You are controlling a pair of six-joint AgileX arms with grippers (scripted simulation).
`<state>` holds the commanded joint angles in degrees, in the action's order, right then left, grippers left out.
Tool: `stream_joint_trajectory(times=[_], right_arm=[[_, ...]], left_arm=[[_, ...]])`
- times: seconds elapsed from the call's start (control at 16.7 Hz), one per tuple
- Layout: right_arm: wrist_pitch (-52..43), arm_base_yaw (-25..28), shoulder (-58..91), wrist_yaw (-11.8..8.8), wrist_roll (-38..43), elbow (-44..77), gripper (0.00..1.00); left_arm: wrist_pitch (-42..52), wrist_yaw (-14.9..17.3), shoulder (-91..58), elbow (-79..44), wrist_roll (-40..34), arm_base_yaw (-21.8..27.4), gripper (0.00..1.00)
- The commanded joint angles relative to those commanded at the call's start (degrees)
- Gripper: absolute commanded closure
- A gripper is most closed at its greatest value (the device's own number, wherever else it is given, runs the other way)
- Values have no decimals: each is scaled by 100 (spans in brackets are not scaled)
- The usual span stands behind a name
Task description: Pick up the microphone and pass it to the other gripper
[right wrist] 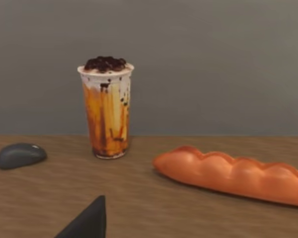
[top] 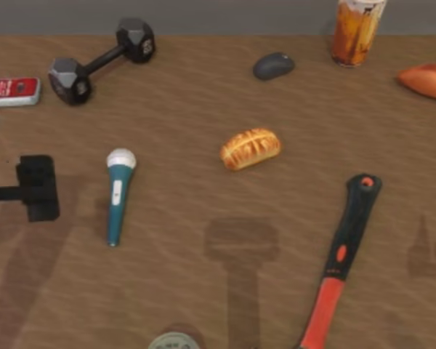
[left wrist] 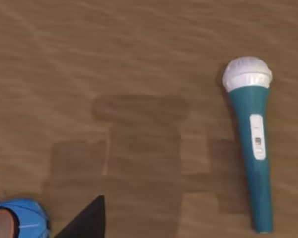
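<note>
Jaws of both grippers: I cannot tell how they stand. From the left gripper (left wrist: 87,223) only one dark fingertip shows in its wrist view, and from the right gripper (right wrist: 89,223) the same. On the table (top: 203,109), the mic (top: 118,195) lies flat and free, touched by nothing, its silver head toward the dumbbell (top: 102,59). Left arm (top: 29,187) is just beside the mic, on its left. Bread (top: 251,148) lies to the right of the mic, hammer (top: 341,262) farther right.

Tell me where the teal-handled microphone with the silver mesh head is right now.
The teal microphone lies flat on the wooden table's left side in the top view, head toward the far edge, between the black block-shaped left arm part and the bread loaf.
</note>
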<state>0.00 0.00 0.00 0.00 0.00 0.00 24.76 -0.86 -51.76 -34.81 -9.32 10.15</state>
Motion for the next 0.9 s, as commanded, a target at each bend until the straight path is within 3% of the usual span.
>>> stream_joint_trajectory(times=[0.48,0.9], right_arm=[[0,0,0,0,0,0,0],[0,0,0,0,0,0,0]], left_arm=[[1935,-63,-3972,-2630,-709,781,0],[2603,-86,-5430,-3728,-989,1081,0]])
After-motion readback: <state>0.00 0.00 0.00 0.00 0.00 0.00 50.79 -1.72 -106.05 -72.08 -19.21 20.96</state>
